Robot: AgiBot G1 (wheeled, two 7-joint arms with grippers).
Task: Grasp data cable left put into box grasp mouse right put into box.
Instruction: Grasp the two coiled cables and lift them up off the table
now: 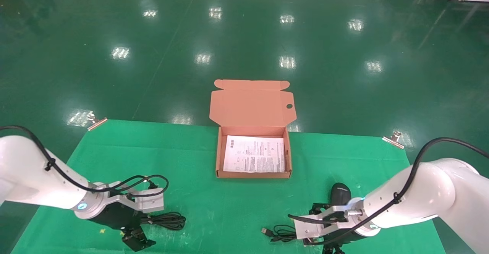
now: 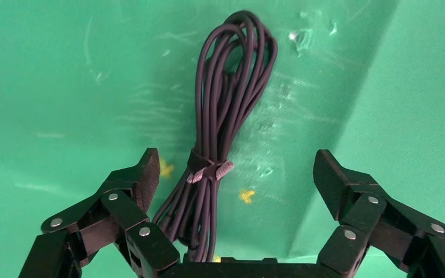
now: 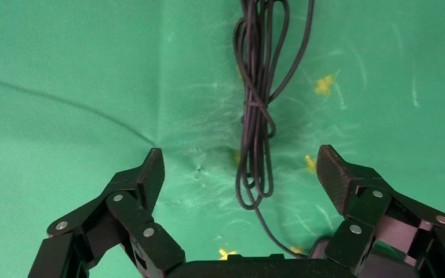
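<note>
Inside open box (image 1: 219, 158): white sheet (image 1: 254, 154) only; left end effector (image 2: 234, 179), right end effector (image 3: 240, 179) both spread wide.

One shallow orange-brown cardboard box (image 1: 253, 158) with an open flap lid is seen at the centre of the head view, and one white printed sheet (image 1: 254, 154) is counted inside it. One looped black data cable bundle (image 1: 166, 220) is found at the lower left, and one small black oval mouse (image 1: 340, 194) with one thin black cord (image 1: 280, 233) at the lower right. Two metal clips (image 1: 96, 122) are counted at the green cloth's (image 1: 214, 208) far corners, and two white robot arms with two black grippers, one left (image 1: 134, 238) and one right (image 1: 331, 246).
</note>
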